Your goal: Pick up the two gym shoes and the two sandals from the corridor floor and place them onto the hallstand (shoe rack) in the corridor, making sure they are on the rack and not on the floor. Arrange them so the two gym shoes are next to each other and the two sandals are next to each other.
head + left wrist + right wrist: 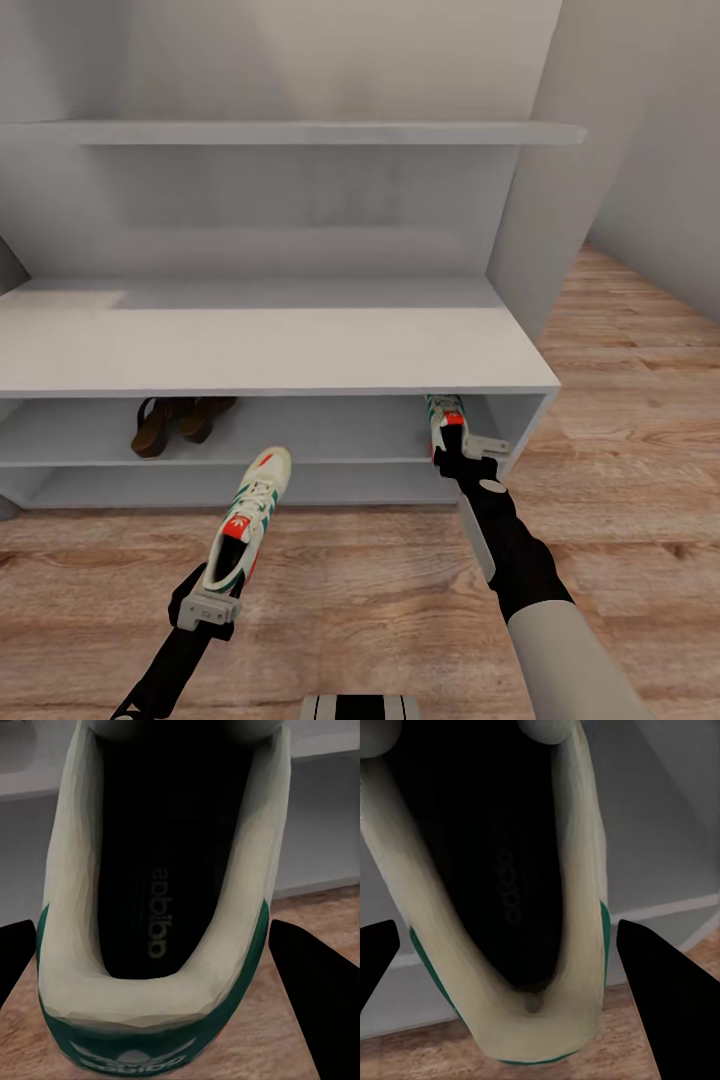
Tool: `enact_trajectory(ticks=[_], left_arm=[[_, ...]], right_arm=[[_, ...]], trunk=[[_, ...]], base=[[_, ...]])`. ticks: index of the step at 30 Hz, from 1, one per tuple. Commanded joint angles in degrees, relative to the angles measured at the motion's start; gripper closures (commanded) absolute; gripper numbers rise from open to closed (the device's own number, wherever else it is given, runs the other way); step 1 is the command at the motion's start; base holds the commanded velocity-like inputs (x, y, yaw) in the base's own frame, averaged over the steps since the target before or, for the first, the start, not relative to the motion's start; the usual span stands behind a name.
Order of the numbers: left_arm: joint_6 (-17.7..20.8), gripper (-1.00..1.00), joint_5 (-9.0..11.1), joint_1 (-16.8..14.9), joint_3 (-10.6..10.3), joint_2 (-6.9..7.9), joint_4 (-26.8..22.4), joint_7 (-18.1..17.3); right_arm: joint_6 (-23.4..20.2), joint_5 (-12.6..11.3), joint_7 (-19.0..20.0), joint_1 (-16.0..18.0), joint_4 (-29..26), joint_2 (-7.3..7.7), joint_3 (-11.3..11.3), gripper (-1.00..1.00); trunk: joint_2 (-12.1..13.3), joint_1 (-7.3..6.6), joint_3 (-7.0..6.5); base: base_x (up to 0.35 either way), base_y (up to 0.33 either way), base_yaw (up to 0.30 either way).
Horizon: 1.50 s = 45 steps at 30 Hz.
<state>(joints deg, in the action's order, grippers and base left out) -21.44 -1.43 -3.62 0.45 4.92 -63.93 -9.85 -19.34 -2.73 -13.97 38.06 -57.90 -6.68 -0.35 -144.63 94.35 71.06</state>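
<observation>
My left gripper (222,588) is shut on the heel of a white gym shoe (250,515) with green stripes. It holds the shoe above the corridor floor (360,600), toe toward the hallstand (270,350). In the left wrist view the heel (150,1020) sits between the black fingers (315,997). My right gripper (456,447) is shut on the second gym shoe (446,410), whose toe is under the hallstand's top, in the right end of the upper tier. The right wrist view looks into that shoe (510,900). Both brown sandals (180,420) lie side by side at the left of the upper tier.
The hallstand's wide flat top, its high shelf (320,132) and the lower tier (200,485) are bare. A grey wall (650,150) rises on the right, with open wood floor beside the stand's right end.
</observation>
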Motion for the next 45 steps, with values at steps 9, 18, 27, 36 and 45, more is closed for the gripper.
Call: enact_trajectory(ticks=[9,18,27,36,45], left_arm=[[0.0,1.0,-0.05,0.01,-0.01,0.0,0.03,0.01],[0.0,1.0,-0.06,-0.02,-0.01,0.0,0.03,0.01],[0.0,1.0,-0.06,0.01,-0.01,-0.02,0.06,0.01],[0.03,1.0,-0.06,0.0,-0.01,-0.01,0.11,0.02],[0.0,1.0,-0.06,-0.01,-0.01,0.0,0.12,0.01]], right_arm=[[0.0,0.01,0.0,0.0,-0.02,0.0,0.0,1.0],[0.0,0.01,0.0,0.0,-0.02,0.0,0.0,1.0],[0.0,0.01,0.0,0.0,-0.02,0.0,0.0,1.0],[0.0,0.01,0.0,0.0,-0.02,0.0,0.0,1.0],[0.0,0.01,0.0,0.0,-0.02,0.01,0.0,1.0]], trunk=[[0.0,0.0,0.0],[0.0,0.0,0.0],[0.0,0.0,0.0],[0.0,0.0,0.0],[0.0,0.0,0.0]], base=[[0.019,0.0,0.0],[0.004,0.0,0.0],[0.0,0.0,0.0],[0.086,0.0,0.0],[0.138,0.0,0.0]])
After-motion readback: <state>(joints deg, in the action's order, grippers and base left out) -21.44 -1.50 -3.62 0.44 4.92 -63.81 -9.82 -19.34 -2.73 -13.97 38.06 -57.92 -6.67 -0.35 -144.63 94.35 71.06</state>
